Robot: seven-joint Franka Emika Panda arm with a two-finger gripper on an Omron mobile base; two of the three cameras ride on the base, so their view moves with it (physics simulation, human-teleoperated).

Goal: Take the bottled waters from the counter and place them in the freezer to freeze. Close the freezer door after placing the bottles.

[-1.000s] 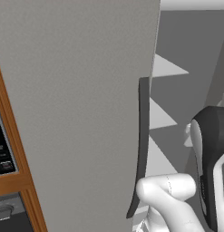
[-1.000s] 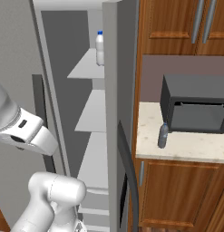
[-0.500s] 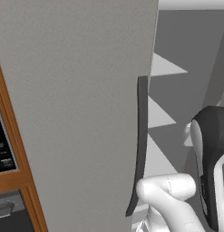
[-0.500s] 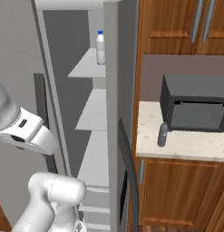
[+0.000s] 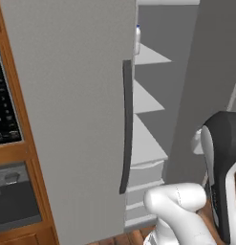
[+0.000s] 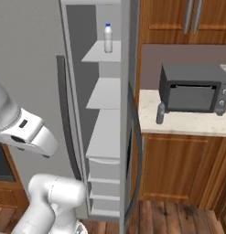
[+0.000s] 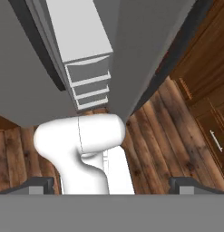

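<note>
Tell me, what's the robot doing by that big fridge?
It is putting water bottles in the freezer to freeze. The whitish bottle already stands on the top shelf. The darker bottle waits on the counter beside the microwave. The gripper is open, holds nothing and points down at the floor. The freezer door is open.

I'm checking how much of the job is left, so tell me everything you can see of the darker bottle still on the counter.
The darker bottle is a small smoky-grey plastic bottle. Its cap is too small to make out. It stands upright on the beige speckled counter, near the counter's left end, just left of the dark grey microwave and in front of its left corner. Nothing grips it, and whether it touches the microwave cannot be told.
</note>
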